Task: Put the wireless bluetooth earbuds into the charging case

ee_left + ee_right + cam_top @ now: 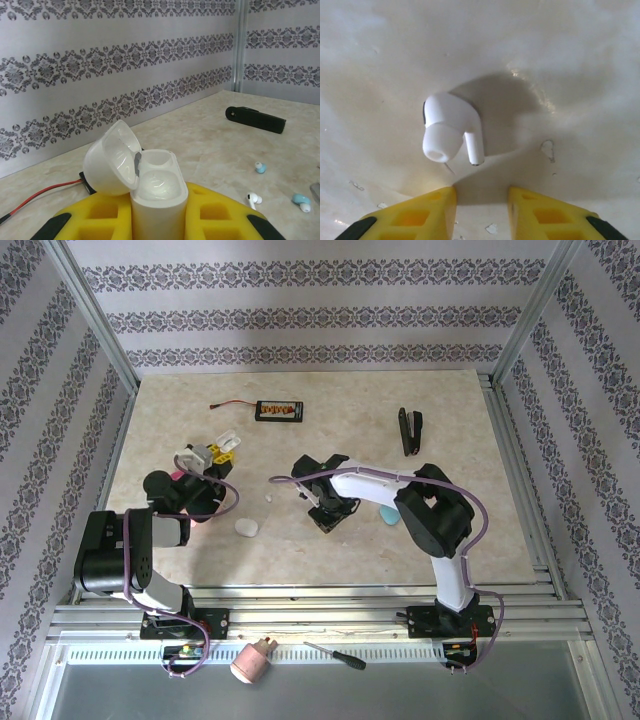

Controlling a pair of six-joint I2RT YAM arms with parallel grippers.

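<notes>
Right gripper [481, 196]: the jaws stand apart with nothing between them, the yellow fingertips low over the table [580, 75]. White earbud [449, 131] lies on its side just beyond the tips and slightly left of the gap, resting on the table and not touching either finger; its silicone tip points toward the fingers and its stem lies alongside to the right. Handling judgement: very light, rigid glossy shell, likely slippery and prone to skating or flipping if one finger arrives first. The soft tip gives, so I would grip across the rounded body and leave the stem free for insertion. Left gripper [160, 212]: closed on the charging case [159, 175], held upright, lid [107, 160] hinged back and the wells open and apparently empty. Farther out in the left wrist view a loose white bud [253, 199] and two pale blue buds [260, 167] [301, 202] lie well apart from the case; I cannot tell whether that white bud is the same piece. Beyond them, a black clip-like object [255, 119]
</notes>
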